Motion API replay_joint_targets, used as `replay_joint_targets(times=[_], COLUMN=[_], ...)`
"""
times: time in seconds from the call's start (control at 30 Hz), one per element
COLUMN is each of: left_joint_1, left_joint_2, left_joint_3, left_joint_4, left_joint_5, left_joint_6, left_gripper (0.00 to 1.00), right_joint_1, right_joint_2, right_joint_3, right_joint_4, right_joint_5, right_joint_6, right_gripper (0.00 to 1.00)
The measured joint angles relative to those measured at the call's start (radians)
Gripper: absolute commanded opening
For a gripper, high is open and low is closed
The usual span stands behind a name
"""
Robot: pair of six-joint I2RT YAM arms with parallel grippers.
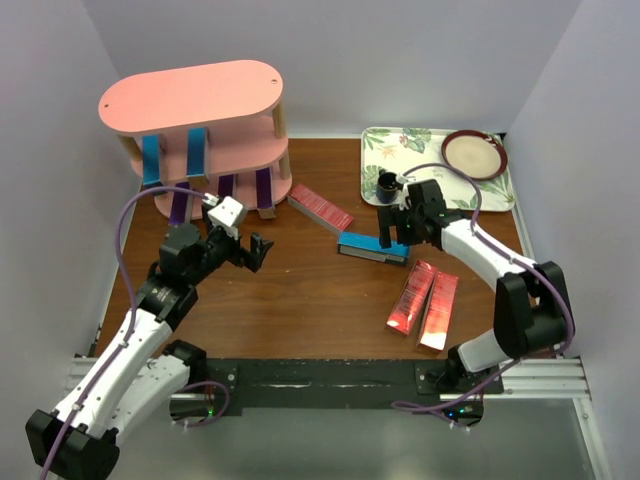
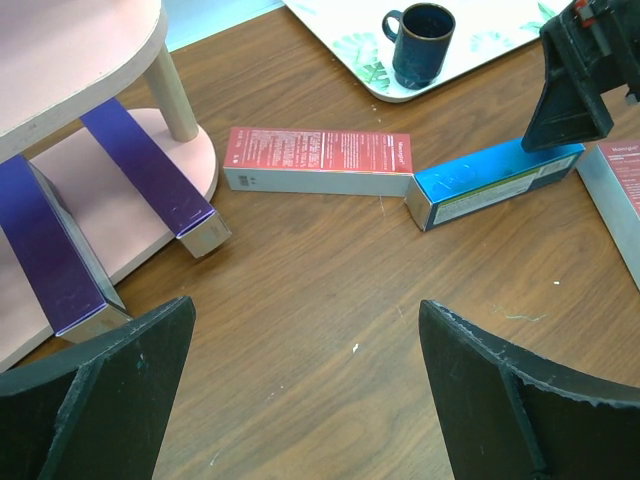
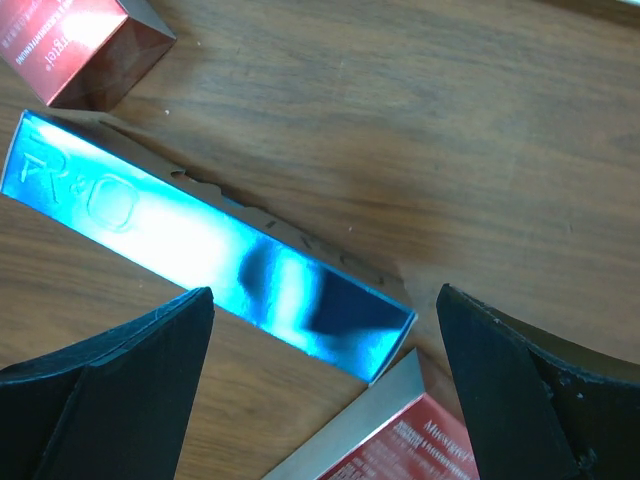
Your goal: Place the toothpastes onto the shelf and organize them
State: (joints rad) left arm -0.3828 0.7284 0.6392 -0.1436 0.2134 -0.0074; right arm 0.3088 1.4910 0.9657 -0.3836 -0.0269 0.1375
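Right wrist: glossy metallic-blue rectangular carton point(image 3: 190, 250) on grained wooden table point(image 3: 450, 130), right pincer point(image 3: 325, 298) wide open above.

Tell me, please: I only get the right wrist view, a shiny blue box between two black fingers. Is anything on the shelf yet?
Observer: Yes, the pink shelf holds two blue cartons on its middle board and purple cartons on the bottom one.
Operator: Any boxes left besides mine?
Observer: Three red cartons lie loose: one by the shelf, two side by side farther off.
Operator: What's the other arm doing?
Observer: The left fingers stand open and empty near the shelf.
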Motion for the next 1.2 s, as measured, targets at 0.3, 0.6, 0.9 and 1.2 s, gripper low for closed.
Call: replay_joint_targets(times=[0.3, 0.6, 0.9, 1.2], left_joint_1=[0.0, 0.0, 0.0, 0.0], left_joint_2=[0.002, 0.018, 0.023, 0.024], left_joint_3=[0.0, 0.0, 0.0, 0.0], left_joint_4=[0.0, -0.004, -0.008, -0.008], left_joint_5=[-0.009, -0.013, -0.02, 0.039], left_joint_6=[-0.002, -0.008, -0.008, 0.011], left_gripper=[1.0, 1.0, 0.99, 0.99], right_joint_1=[-0.013, 0.084, 0.184, 0.238], right_joint_2=[0.107, 0.138, 0.17, 0.177], right_joint_3=[0.039, 0.056, 0.06, 0.06], right_joint_4=[-0.037, -0.08, -0.104, -0.11], right_joint_5=[-0.163, -0.142, 0.011, 0.063], right_joint_6=[-0.159, -0.209, -0.222, -0.26], right_gripper=[0.96, 0.91, 0.7, 0.42])
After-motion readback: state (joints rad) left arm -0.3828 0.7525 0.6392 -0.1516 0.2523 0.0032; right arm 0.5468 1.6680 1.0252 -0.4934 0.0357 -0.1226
